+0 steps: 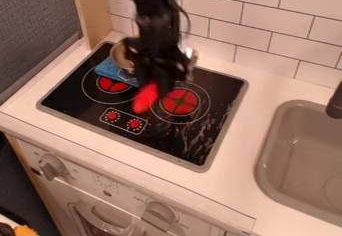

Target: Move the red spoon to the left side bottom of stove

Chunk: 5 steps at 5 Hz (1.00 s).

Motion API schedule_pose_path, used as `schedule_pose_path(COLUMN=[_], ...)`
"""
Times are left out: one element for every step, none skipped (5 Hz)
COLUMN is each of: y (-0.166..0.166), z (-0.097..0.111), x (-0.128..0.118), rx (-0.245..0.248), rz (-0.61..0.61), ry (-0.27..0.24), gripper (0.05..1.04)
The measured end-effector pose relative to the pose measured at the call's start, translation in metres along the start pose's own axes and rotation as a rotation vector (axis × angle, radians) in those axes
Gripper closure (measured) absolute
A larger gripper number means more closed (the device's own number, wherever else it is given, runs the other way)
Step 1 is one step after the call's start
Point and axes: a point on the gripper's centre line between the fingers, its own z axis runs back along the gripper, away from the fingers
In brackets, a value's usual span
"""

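Red spoon: the bright red spoon [145, 98] is at the black glass stovetop [73, 92], between the left burner [112, 84] and the right burner [179, 101], just behind the white-outlined control panel [123, 121] from where I stand.
Spoon from gripper: directly under the black two-finger gripper [159, 77], a touch toward my left and the stove's front edge.
Long axis: aslant, upper end at the gripper, broad red end pointing down-left, roughly at the panel.
Gripper's hold: I can't tell whether it is open or closed; the spoon's closeness makes me think it is gripped, but I can't swear to it.
Stove's near-left corner: well apart from the spoon, off to my left, past the front of the left burner; I take this as the goal.
Coming move: if the spoon is held, I'd carry it leftward, away from the right burner, keeping clear of the folded blue cloth [107, 70] behind, then lower it inside the corner.
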Motion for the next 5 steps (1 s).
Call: schedule_pose_path(y=[0.055, 0.099, 0.142, 0.146, 0.142], z=[0.031, 0.024, 0.008, -0.012, -0.033], x=[0.003, 0.001, -0.008, -0.021, -0.026], rx=[0.025, 0.068, 0.122, 0.163, 0.168], rz=[0.083, 0.132, 0.096, 0.026, 0.037], ry=[-0.038, 0.002, 0.041, 0.073, 0.108], gripper=[0.687, 0.688, 0.687, 0.688, 0.687])
